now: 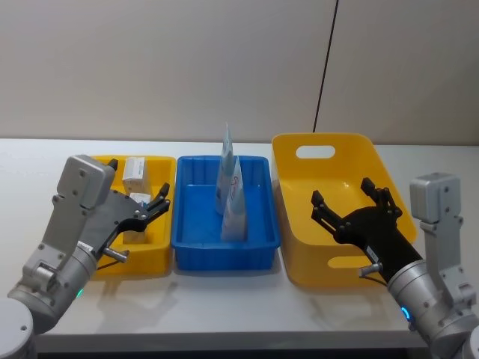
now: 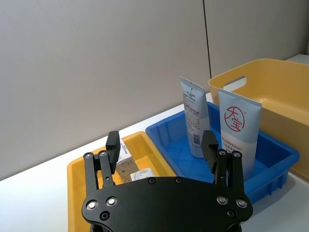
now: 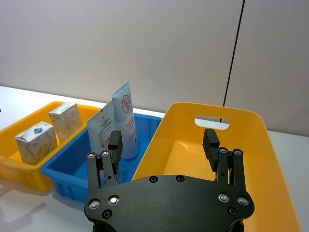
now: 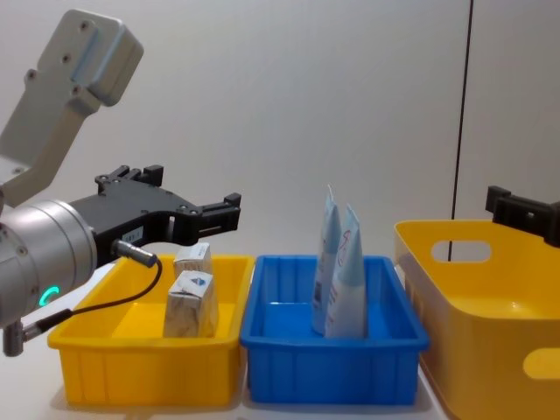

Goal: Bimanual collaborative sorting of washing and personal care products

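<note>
left gripper (image 1: 159, 202): hovering over the small yellow bin (image 1: 142, 263), fingers spreading wide, gripping nothing.
right gripper (image 1: 343, 196): hanging above the large yellow bin (image 1: 290, 224), fingers released and wide apart, touching nothing.
tubes (image 1: 234, 203): two pale-blue and white ones standing upright, crimped ends up, leaning together in the blue bin (image 1: 224, 258).
cartons (image 1: 135, 170): two beige ones sitting in the small yellow bin, below the left gripper.
bins: sitting side by side on the tabletop (image 1: 224, 314), blue bin sitting between the two yellow ones.
</note>
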